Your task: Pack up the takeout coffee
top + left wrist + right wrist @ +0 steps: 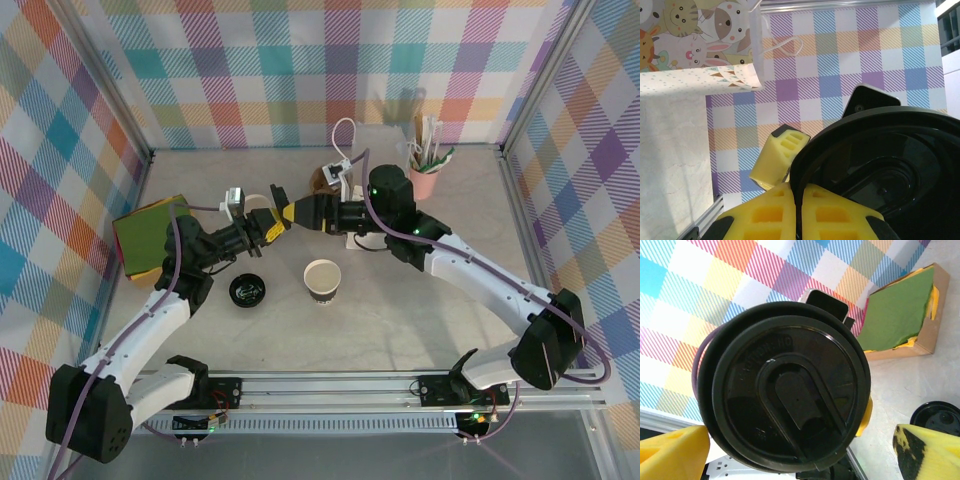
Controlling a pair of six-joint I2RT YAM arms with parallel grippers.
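Place: robot lab test booth
Walls: checked cloth [250,70] on aluminium frame [535,95]
Mount: rail [330,385] along table [420,320] edge

The left arm [150,325] rises from its base at the near left and leans toward the middle, wrist level and pointing right. The left gripper [268,225] is aloft, its yellow fingers [770,215] pressed nearly together, pinching a black lid [785,390]. The right arm [490,285] bends at the near right and stretches left. The right gripper [288,212] faces the left one, fingers [670,455] spread wide on either side of the lid, not touching it.
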